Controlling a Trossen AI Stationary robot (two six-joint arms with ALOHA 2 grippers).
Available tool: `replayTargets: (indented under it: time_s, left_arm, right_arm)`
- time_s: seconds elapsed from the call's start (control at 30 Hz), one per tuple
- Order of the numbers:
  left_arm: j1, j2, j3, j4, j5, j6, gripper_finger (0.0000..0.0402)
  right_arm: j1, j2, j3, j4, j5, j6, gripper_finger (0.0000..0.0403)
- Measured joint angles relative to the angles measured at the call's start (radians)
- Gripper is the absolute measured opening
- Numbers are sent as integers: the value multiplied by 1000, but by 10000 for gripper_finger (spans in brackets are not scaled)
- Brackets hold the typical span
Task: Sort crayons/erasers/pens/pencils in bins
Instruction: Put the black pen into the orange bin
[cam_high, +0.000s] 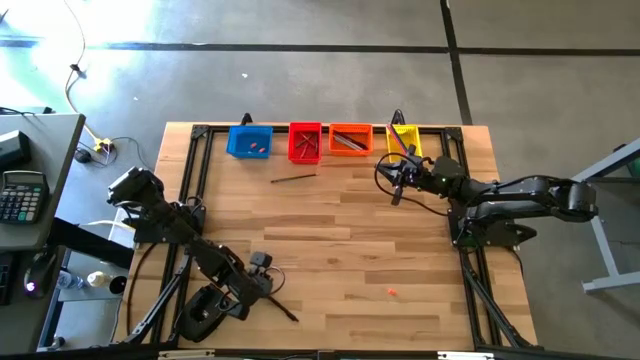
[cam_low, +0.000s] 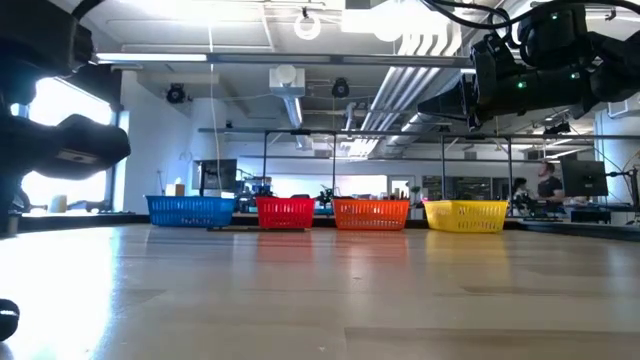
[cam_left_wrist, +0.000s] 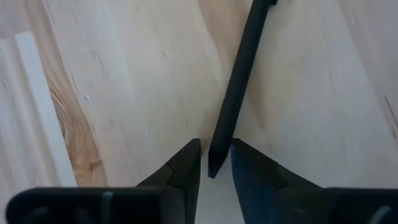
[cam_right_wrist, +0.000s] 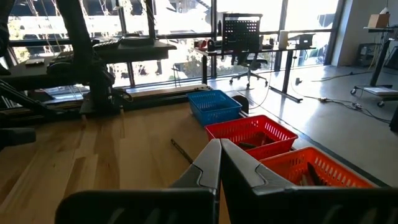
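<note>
Four bins (cam_high: 305, 142) are sitting in a row; two thin sticks (cam_high: 293, 179) and one eraser (cam_high: 391, 292) are lying loose on the surface (cam_high: 350, 250).

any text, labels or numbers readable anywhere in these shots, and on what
None can be read.
Calculator beside the table: its keys are too small to read.
Bins, blue, red, orange, yellow: no label shows.
Black pen by the left end effector: no print shows.

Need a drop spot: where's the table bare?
Bare: the middle, between the lone stick and the eraser. Crowded: the far edge with the bins, the right gripper by them, the left gripper over a pen.
</note>
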Motion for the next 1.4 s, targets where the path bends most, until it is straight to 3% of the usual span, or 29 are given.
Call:
replayTargets:
  time_s: [0.17,0.4,0.7,0.9,1.13,1.4]
  left_arm:
    - [-5,2,0,0,-4,60,47]
    - [13,6,1,-25,23,22,21]
    - [67,5,-1,-37,38,-1,16]
    - [118,-67,-83,4,3,-48,15]
    - [220,-221,-229,194,-121,-127,14]
    - [389,-258,-362,613,-110,-142,14]
  right_arm:
    - [0,0,0,0,0,0,0]
    - [0,0,0,0,0,-1,0]
    - [0,0,0,-4,0,-2,0]
    - [0,0,1,-13,0,-2,0]
    - [0,0,1,-19,0,0,0]
    - [0,2,1,-1,0,24,0]
